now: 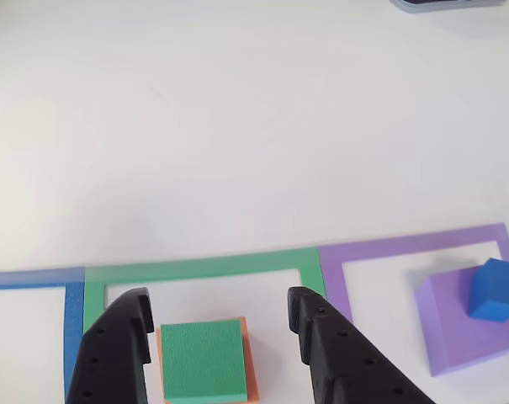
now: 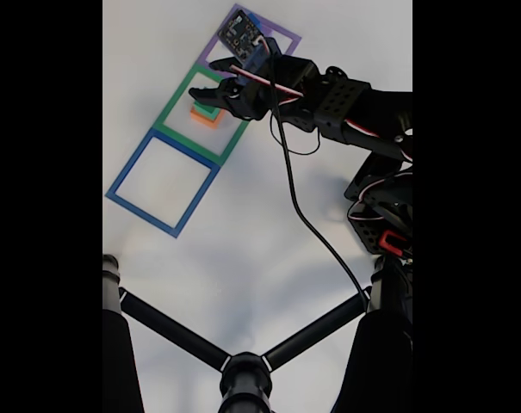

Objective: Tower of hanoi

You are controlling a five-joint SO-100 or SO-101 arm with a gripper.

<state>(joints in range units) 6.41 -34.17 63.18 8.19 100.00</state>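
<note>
Other view: gripper [image 1: 218, 316] gapes empty astride green block [image 1: 204, 358] atop orange block [image 1: 250, 358]; blue cube [image 1: 496, 291] on purple block [image 1: 456, 324] rightward; stacking seems partway.

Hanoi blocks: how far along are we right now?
Partway. Done: the blue cube sits on the purple block in the purple frame. In hand: the open gripper straddles the green block, which lies on the orange block in the green frame. Left: regrouping all four.
</note>
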